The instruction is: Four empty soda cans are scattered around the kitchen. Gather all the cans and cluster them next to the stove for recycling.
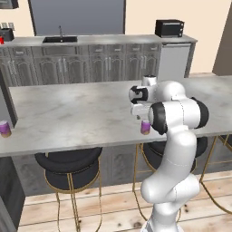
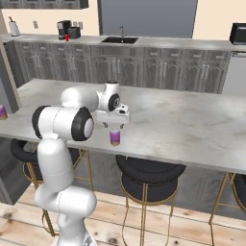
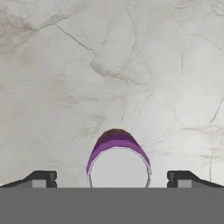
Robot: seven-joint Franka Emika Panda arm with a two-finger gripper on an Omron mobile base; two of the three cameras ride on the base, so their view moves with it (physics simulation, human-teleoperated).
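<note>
Purple soda can (image 3: 118,168) upright on the marble counter (image 3: 109,65), below the spread jaws of the gripper (image 3: 112,178). Probably light, thin-walled, slippery: grasp mid-body, gently.

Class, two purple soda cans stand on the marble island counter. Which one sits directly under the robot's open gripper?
The purple can near the counter's front edge, directly below the gripper. The other purple can stands far off at the counter's left end.
</note>
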